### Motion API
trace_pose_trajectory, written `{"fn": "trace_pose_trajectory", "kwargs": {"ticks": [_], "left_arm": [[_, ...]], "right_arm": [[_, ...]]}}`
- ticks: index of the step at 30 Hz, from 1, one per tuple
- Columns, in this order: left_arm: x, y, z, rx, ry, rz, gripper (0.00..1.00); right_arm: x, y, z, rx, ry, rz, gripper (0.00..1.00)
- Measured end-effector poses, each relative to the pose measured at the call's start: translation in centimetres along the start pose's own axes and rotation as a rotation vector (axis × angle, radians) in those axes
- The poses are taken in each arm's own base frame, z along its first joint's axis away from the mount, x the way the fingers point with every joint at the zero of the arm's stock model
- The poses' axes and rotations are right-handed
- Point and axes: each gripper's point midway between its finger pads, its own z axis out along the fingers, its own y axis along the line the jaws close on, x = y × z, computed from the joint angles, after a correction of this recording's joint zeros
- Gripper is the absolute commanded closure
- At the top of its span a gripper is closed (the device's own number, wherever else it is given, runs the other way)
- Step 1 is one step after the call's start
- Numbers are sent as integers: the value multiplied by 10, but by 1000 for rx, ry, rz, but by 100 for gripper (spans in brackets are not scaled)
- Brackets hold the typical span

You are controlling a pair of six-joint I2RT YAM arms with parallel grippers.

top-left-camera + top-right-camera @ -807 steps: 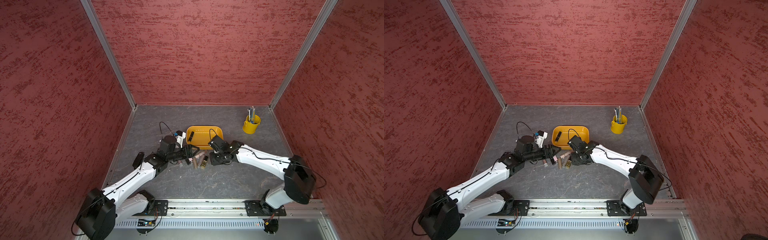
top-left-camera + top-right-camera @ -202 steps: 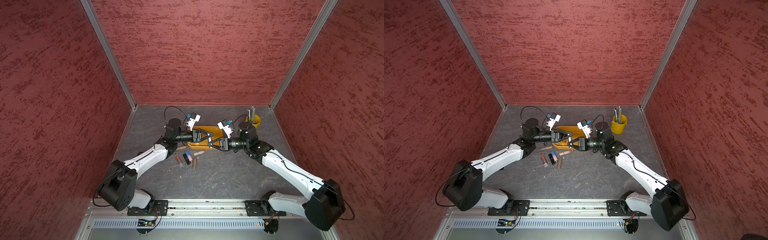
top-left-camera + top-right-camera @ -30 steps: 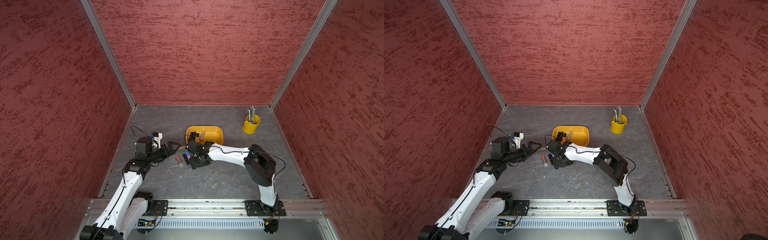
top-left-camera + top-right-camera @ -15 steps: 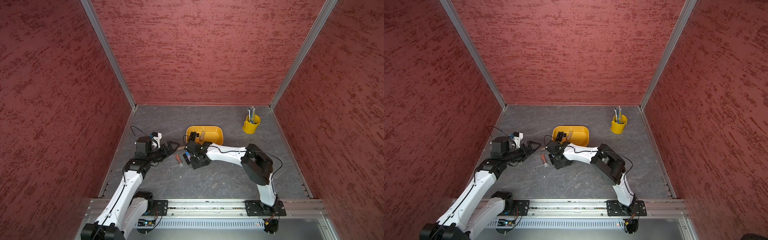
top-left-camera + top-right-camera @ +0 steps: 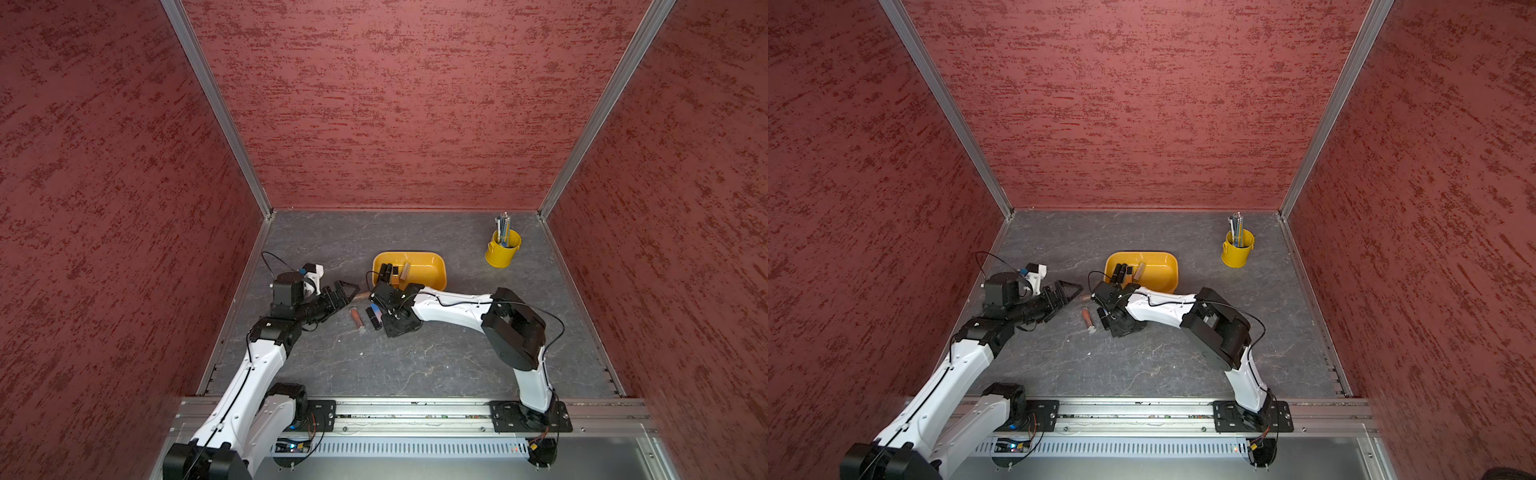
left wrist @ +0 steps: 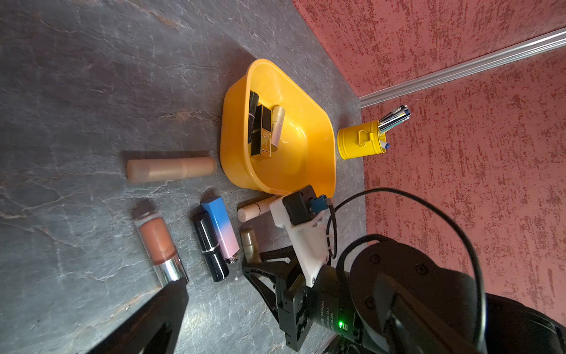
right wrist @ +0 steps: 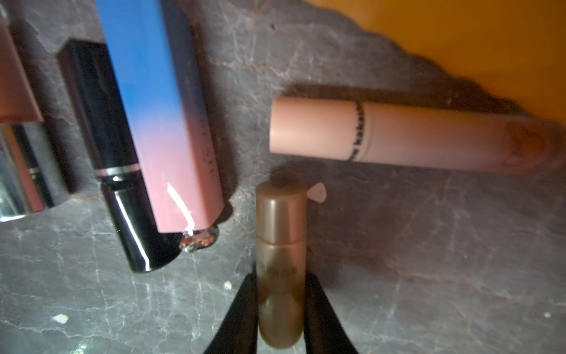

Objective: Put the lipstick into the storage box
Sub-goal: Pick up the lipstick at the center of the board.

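Grey veined surface (image 5: 415, 365) under everything. At the left we see the left end effector (image 5: 351, 292) with its jaws spread wide and nothing held, tips near a peach tube (image 6: 171, 168). Next we note an orange gloss tube (image 6: 157, 242), a black lipstick (image 6: 209, 248) and a blue-to-pink case (image 6: 222, 228), side by side. Then the right end effector (image 7: 280, 275) is clamped on the bronze lipstick (image 7: 280, 220), low at the surface, outside the storage box (image 6: 306, 153). A pale pink tube (image 7: 398, 135) lies between them. In the box we count black tubes, a black-and-gold case (image 6: 263, 135) and a beige tube (image 6: 277, 125). Far right, the pen cup (image 5: 503, 251) holds pens.
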Motion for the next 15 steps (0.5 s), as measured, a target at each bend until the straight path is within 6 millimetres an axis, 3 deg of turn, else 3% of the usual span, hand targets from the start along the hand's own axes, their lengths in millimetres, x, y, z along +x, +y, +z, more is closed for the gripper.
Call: {"fn": "trace_pose_trajectory", "kwargs": {"ticks": [9, 15], "left_arm": [[-2, -7, 3, 47, 8, -30, 0], [-6, -24, 5, 149, 2, -34, 0]], "right_arm": [[13, -9, -9, -12, -12, -20, 80], [9, -3, -44, -126, -86, -24, 80]]}}
